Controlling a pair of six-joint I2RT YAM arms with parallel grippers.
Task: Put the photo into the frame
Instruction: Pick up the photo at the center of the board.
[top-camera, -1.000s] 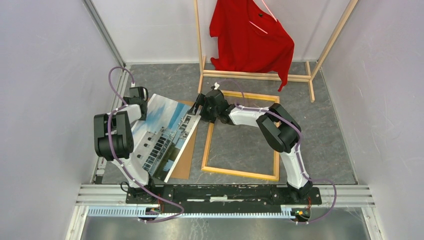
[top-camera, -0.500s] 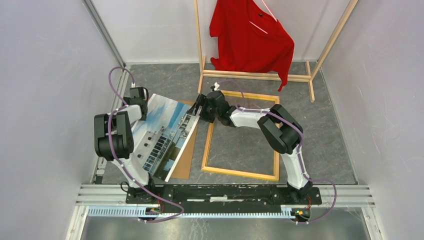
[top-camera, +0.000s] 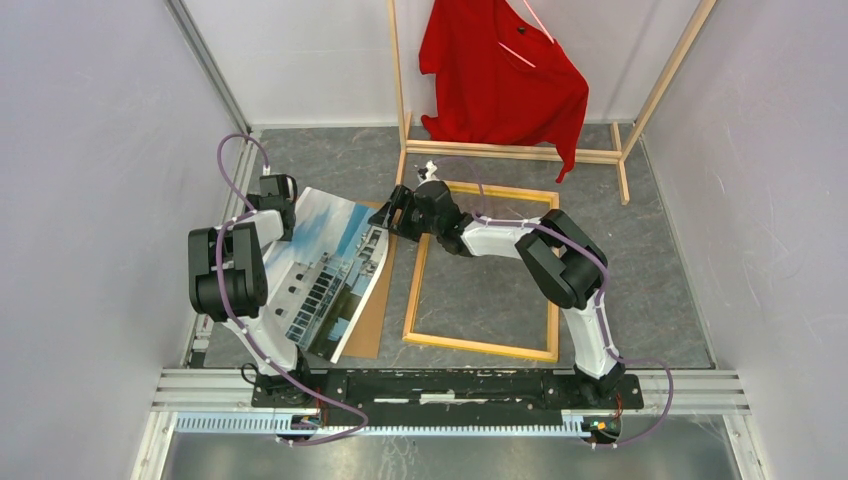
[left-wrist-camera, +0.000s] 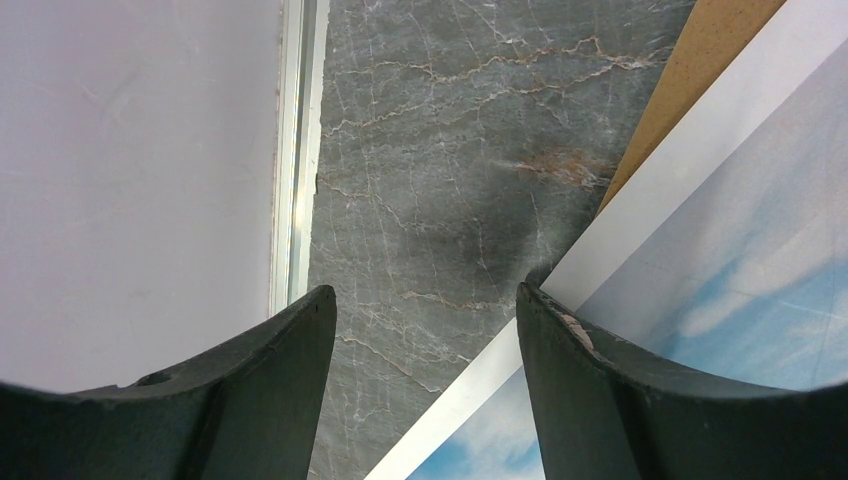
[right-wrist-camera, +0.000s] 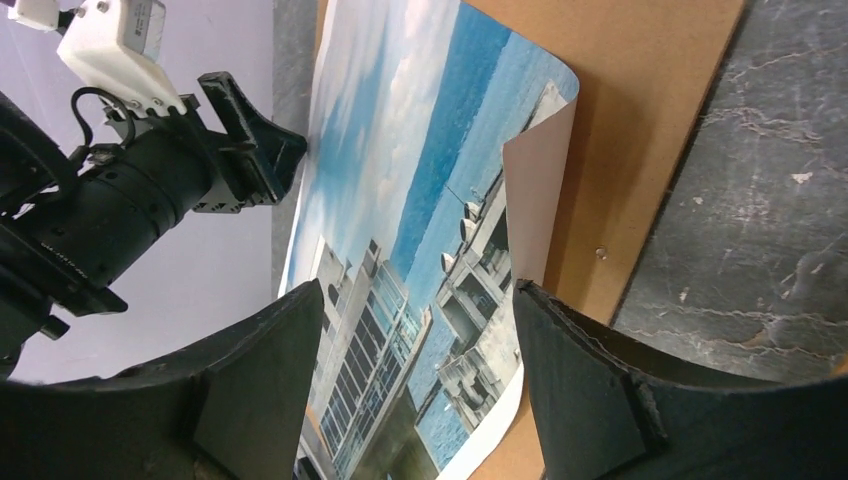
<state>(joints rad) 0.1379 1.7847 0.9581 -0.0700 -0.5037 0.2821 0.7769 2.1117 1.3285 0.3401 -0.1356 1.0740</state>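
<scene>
The photo (top-camera: 325, 265), a white building under blue sky, lies tilted at the left, partly on a brown backing board (top-camera: 372, 315). The frame (top-camera: 478, 345) lies flat to its right, light wood side showing. My left gripper (top-camera: 290, 205) stands open at the photo's far left corner. In the left wrist view the photo's (left-wrist-camera: 720, 230) white border runs under the gap of that gripper (left-wrist-camera: 425, 295). My right gripper (top-camera: 390, 218) hovers open over the photo's far right edge. In the right wrist view the curled edge of the photo (right-wrist-camera: 400, 200) lies between the fingers of that gripper (right-wrist-camera: 420, 290).
A wooden clothes rack (top-camera: 510, 150) with a red shirt (top-camera: 500, 75) stands at the back, just behind the frame. Pale walls close in on both sides. The backing board (right-wrist-camera: 640, 120) reaches past the photo toward the frame. Grey marbled floor (left-wrist-camera: 430, 150) lies beside the photo's corner.
My right gripper has shifted slightly back and left over the photo's right edge, and its jaws have narrowed a little. The left arm has not moved.
</scene>
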